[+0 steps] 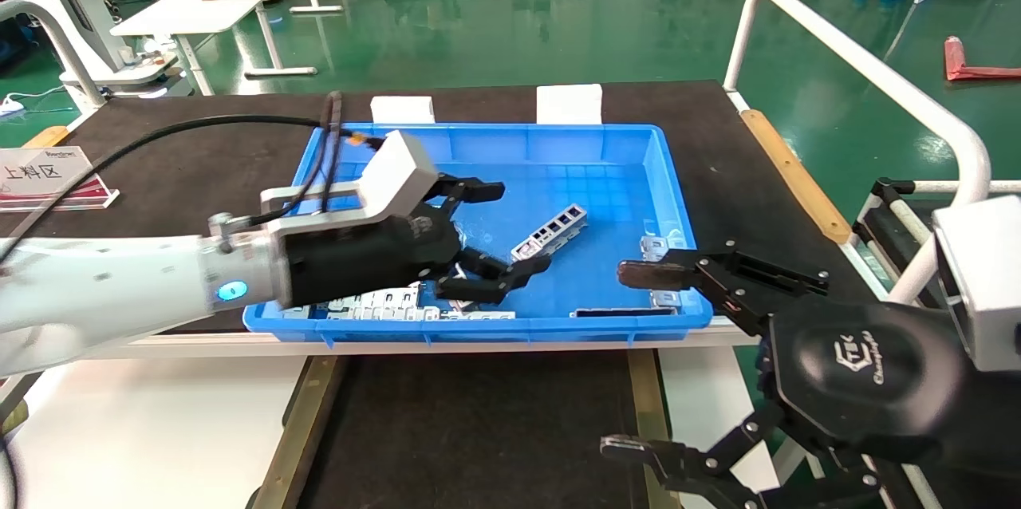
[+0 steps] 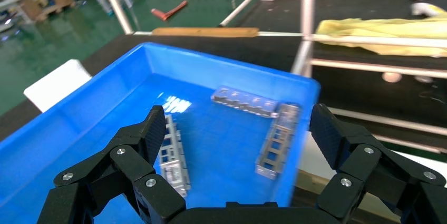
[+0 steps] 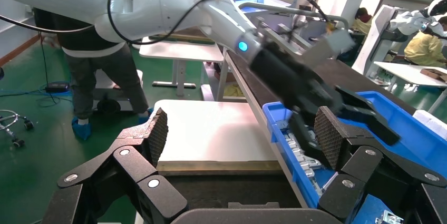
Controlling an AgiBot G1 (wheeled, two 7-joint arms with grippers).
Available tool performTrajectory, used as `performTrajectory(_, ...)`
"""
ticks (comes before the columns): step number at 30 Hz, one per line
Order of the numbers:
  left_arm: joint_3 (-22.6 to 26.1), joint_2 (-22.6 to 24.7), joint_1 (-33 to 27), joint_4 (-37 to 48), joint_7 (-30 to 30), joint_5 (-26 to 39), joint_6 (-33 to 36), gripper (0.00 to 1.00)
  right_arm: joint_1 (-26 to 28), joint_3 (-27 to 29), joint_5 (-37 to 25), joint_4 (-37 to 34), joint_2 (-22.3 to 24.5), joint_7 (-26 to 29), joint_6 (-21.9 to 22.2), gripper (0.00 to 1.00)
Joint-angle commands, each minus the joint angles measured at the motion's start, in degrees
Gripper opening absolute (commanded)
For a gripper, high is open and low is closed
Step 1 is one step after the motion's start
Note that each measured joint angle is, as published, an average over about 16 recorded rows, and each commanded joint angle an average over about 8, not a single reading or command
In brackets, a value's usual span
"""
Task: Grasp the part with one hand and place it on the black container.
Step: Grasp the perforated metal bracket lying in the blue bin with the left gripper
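Note:
Several silver ladder-like parts lie in the blue crate (image 1: 674, 198). One part (image 1: 550, 231) lies diagonally mid-crate; in the left wrist view it (image 2: 172, 153) sits beside one finger. My left gripper (image 1: 517, 227) is open and empty, well above the crate floor, just left of that part. It is also open in its own view (image 2: 240, 129). The black container (image 1: 478, 429), with olive side rails (image 1: 299, 421), lies in front of the crate. My right gripper (image 1: 630, 361) is open and empty at the container's right edge, and its own view (image 3: 240, 129) shows the container (image 3: 221, 190).
More parts lie along the crate's front wall (image 1: 383, 305) and in its right front corner (image 1: 662, 250), where the left wrist view shows two (image 2: 277, 139). A white railing (image 1: 877, 78) stands on the right. White surfaces (image 1: 159, 429) flank the container.

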Motion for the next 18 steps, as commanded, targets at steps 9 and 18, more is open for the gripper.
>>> performTrajectory(9, 1.9, 9.7, -4.3, 14.5, 3.9, 4.8, -8.6, 1.0, 0.0, 0.0, 0.0, 0.0, 0.0, 0.0, 0.0, 1.0)
performTrajectory(18, 3.0, 16.0, -6.6, 26.0, 9.0, 5.4, -14.7, 1.0, 0.0, 0.0, 0.0, 0.0, 0.0, 0.0, 0.0, 1.0)
